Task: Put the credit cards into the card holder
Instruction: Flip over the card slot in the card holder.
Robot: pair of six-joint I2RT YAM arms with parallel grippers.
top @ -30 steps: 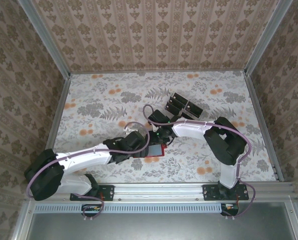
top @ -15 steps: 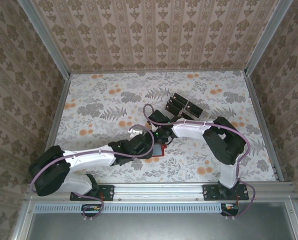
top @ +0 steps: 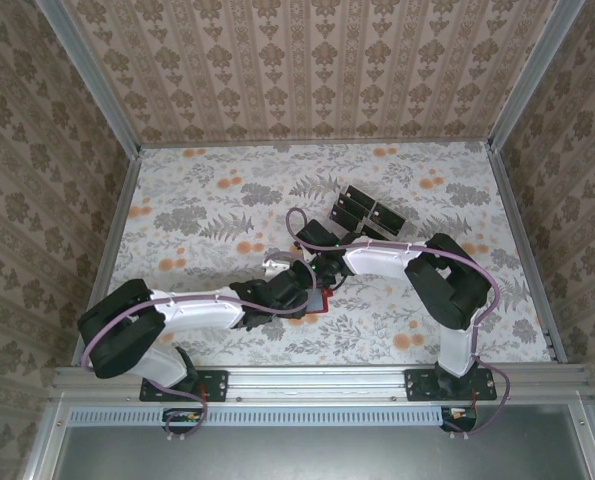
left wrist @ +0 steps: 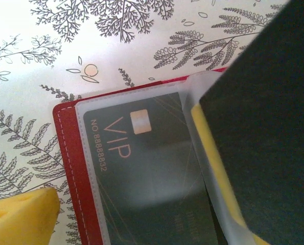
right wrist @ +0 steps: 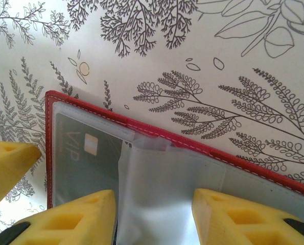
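Observation:
The card holder (right wrist: 90,115) is a red wallet lying open on the flowered table, also seen as the card holder (top: 320,303) and the card holder (left wrist: 70,168). One black credit card (left wrist: 152,173) marked VIP sits inside its left clear sleeve. A loose translucent sleeve leaf (right wrist: 162,194) lies between my right gripper's (right wrist: 154,219) yellow fingers, which stand apart on the wallet's inside. My left gripper (left wrist: 157,214) hangs wide open just above the sleeved card, one yellow fingertip (left wrist: 19,219) off the wallet's left edge. More black credit cards (top: 365,213) stand further back.
The further cards stand in a small rack (top: 349,207) behind the right arm. A dark block with a yellow edge (left wrist: 264,127), apparently the right gripper's finger, covers the wallet's right half in the left wrist view. Patterned walls (top: 307,70) enclose the table.
My left arm has shifted a little, keeping its open gripper over the wallet beside the right gripper. The right arm and the wallet have stayed in place.

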